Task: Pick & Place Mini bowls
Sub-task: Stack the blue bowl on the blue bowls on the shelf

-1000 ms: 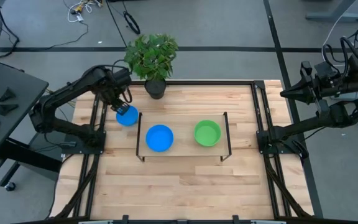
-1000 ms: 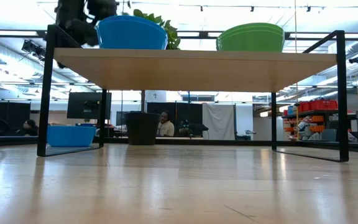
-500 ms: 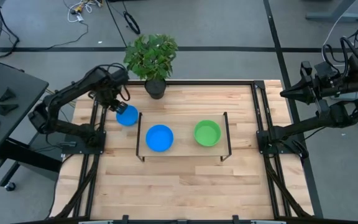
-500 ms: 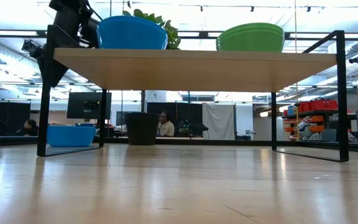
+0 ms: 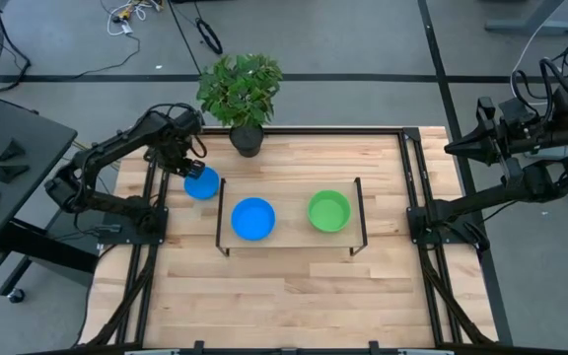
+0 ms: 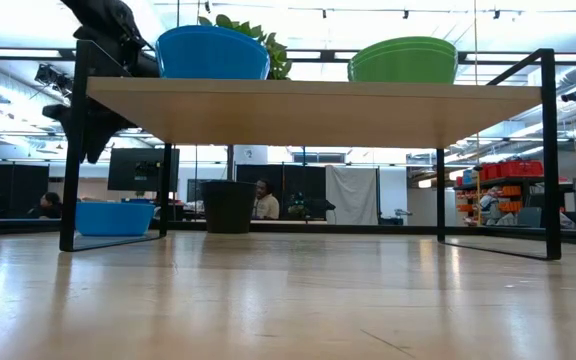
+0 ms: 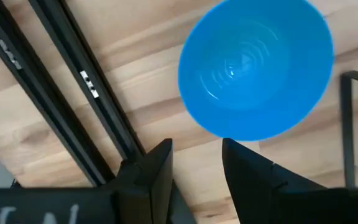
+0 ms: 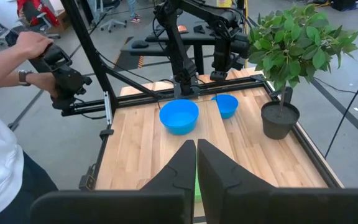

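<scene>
Bowls [image 5: 252, 218] look round, shallow, bright plastic.

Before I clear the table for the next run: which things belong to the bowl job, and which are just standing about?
Job:
- small round blue plastic bowl on the tabletop
- blue bowl on the raised shelf
- green plastic bowl on the shelf

Standing about:
- leafy green plant in its dark pot

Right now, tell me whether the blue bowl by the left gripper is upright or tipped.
Upright. The blue bowl sits flat on the table, open side up, and the left gripper stands open, clear of it.
</scene>
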`<act>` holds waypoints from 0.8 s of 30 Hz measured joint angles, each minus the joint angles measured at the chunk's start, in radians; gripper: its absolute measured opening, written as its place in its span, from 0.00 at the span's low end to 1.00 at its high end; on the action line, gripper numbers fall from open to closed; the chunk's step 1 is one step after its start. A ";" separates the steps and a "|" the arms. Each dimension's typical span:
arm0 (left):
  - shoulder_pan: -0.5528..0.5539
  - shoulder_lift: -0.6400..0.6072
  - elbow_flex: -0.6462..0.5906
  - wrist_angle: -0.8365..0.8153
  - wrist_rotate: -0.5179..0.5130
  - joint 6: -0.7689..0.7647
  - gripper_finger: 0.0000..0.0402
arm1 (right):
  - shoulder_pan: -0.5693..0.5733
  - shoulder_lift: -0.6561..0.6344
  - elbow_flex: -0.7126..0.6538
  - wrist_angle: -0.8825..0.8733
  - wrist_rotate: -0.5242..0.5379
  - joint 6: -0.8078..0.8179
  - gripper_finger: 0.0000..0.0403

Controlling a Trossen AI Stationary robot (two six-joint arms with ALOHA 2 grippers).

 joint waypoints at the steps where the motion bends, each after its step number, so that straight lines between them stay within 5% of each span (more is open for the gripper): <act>1: 0.005 0.000 -0.012 0.012 0.000 -0.002 0.36 | 0.000 0.000 0.000 0.000 0.000 0.000 0.05; 24: 0.028 0.002 -0.251 0.273 0.058 -0.078 0.36 | 0.000 0.000 0.000 0.000 0.000 0.000 0.05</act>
